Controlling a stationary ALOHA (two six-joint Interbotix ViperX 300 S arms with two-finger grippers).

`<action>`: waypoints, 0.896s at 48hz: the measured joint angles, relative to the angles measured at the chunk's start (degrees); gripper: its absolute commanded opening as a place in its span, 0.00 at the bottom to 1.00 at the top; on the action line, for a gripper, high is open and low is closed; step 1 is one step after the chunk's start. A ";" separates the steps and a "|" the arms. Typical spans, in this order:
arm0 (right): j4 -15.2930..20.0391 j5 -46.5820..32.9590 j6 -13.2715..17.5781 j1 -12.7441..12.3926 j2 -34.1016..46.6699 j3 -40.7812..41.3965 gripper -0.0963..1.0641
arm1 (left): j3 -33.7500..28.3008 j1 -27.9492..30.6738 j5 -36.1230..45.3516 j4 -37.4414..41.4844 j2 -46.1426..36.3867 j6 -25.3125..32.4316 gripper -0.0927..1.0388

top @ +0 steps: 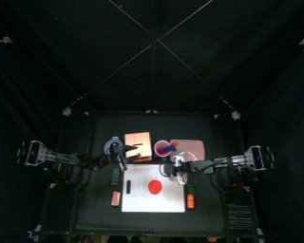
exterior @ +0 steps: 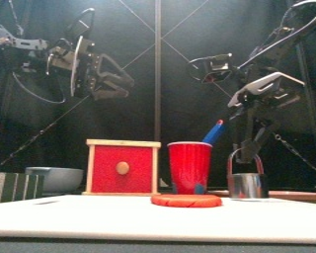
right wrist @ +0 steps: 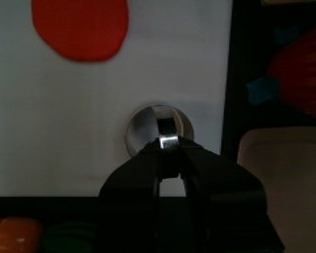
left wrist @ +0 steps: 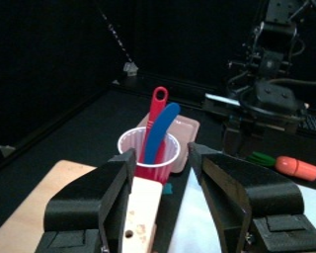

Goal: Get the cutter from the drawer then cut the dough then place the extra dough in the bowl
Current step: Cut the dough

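Note:
The round metal cutter (exterior: 247, 186) stands on the white cutting board (top: 132, 201), to the right of the flat red dough disc (exterior: 188, 200) and apart from it. My right gripper (right wrist: 174, 160) is shut on the cutter's (right wrist: 160, 131) wire handle from above. The dough (top: 152, 186) lies whole in the middle of the board. The left gripper (left wrist: 168, 163) hangs open in the air over the table's left (exterior: 102, 74), holding nothing. Behind the board is the wooden box (exterior: 122, 168), whose red drawer front looks closed. A blue-grey bowl (exterior: 55, 179) sits left of the box.
A red cup (exterior: 190, 166) holding a blue knife (exterior: 213, 130) and a red knife (left wrist: 157, 109) stands right of the box. A pale pink tray (top: 193, 149) lies at the back right. Orange and green toy foods (top: 113, 197) lie right of the board.

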 measured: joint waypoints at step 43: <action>-8.53 0.70 23.29 11.07 14.77 -17.05 0.44 | -0.53 -7.12 0.09 -2.99 6.77 0.26 0.82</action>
